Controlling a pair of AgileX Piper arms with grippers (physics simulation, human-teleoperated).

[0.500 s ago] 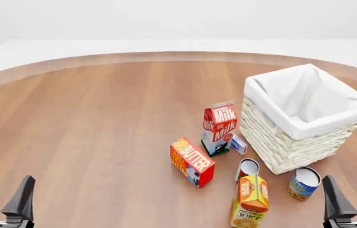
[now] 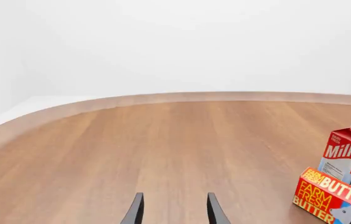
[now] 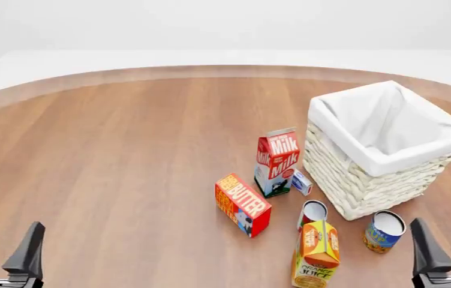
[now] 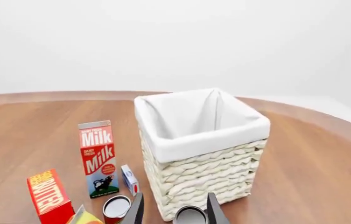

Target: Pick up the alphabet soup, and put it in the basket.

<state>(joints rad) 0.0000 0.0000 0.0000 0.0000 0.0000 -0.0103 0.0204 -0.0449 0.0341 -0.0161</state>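
The alphabet soup [image 3: 385,231] stands on the desk [image 3: 113,156] just in front of the basket [image 3: 385,147], near the right gripper [image 3: 446,251]. Both grippers, left [image 3: 5,249] included, hang spread and empty at the near edge.

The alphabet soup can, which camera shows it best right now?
The front view: the alphabet soup shows whole, upright beside the basket. The right wrist view catches only its top rim at the frame's edge; the left wrist view misses it.
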